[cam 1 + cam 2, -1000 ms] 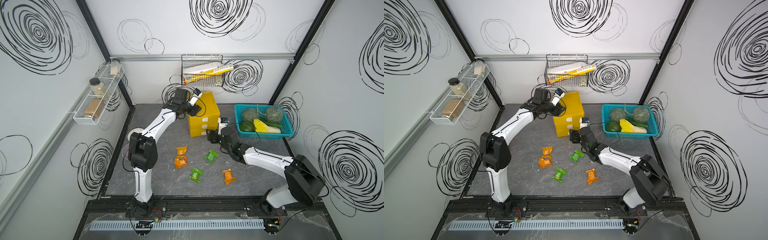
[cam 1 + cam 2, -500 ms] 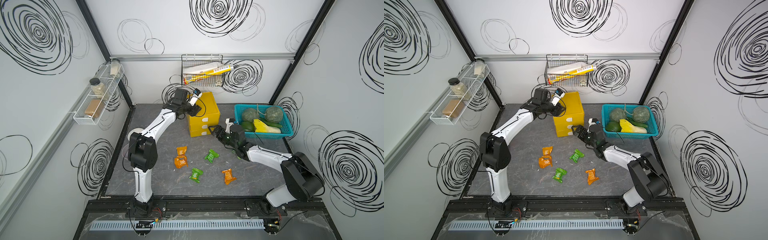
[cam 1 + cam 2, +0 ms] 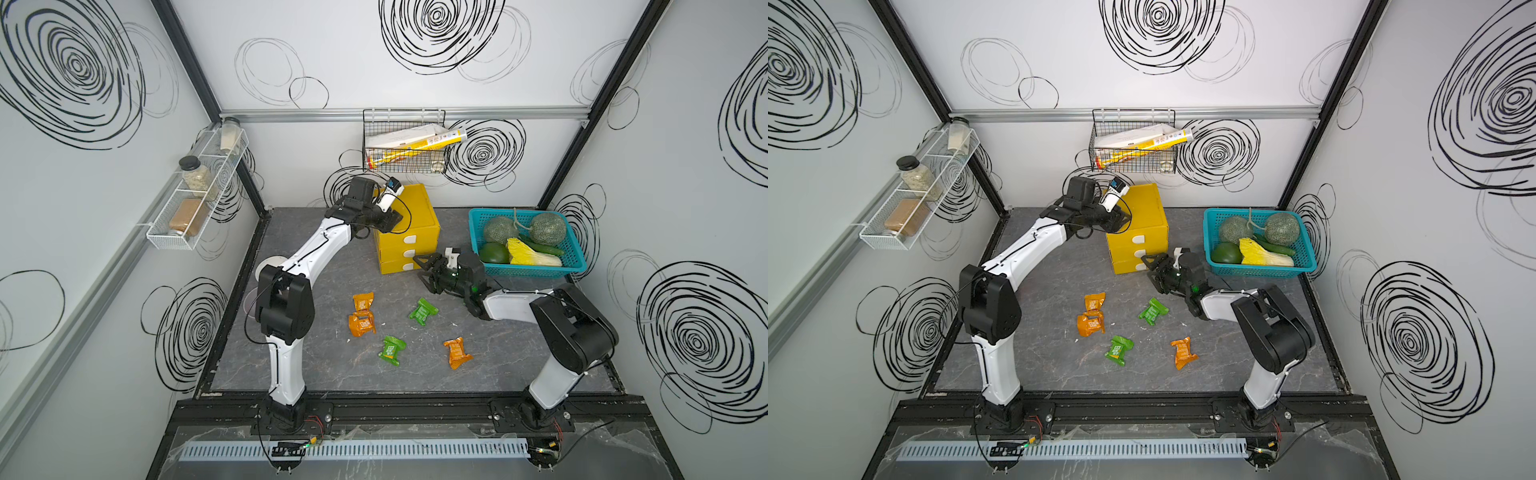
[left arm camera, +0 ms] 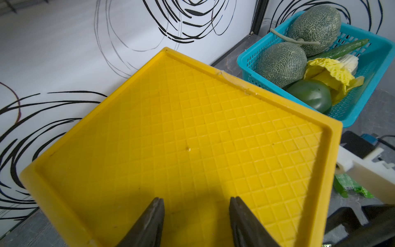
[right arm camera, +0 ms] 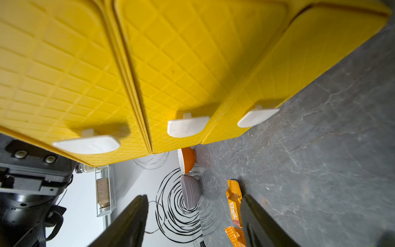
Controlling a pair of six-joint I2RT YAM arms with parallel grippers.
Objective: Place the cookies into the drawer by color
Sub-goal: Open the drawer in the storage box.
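left gripper [image 4: 195, 201] apart over drawer [image 4: 192, 128], right gripper [image 5: 194, 196] apart facing handles [image 5: 188, 128], teal basket [image 3: 536, 272] beside

Right arm [image 3: 513, 300] drawn in
Its elbow [image 3: 573, 332] has moved toward frame centre; the right gripper [image 3: 419, 267] now points left at the drawer [image 3: 409, 216].

You won't get any readable txt here. Orange cookie pkts [image 3: 363, 302] & green cookie pkts [image 3: 422, 311], mid-mat, each carry small pale print right on the coloured wrapper. The chars are too small to read in both top views. In the right wrist view an orange pkt [image 5: 234, 205] shows white blocky chars, too blurred to make out. On the far wall, a long yellow-white box [image 3: 415, 145] in the wire basket [image 3: 405, 168] has fine print, illegible.
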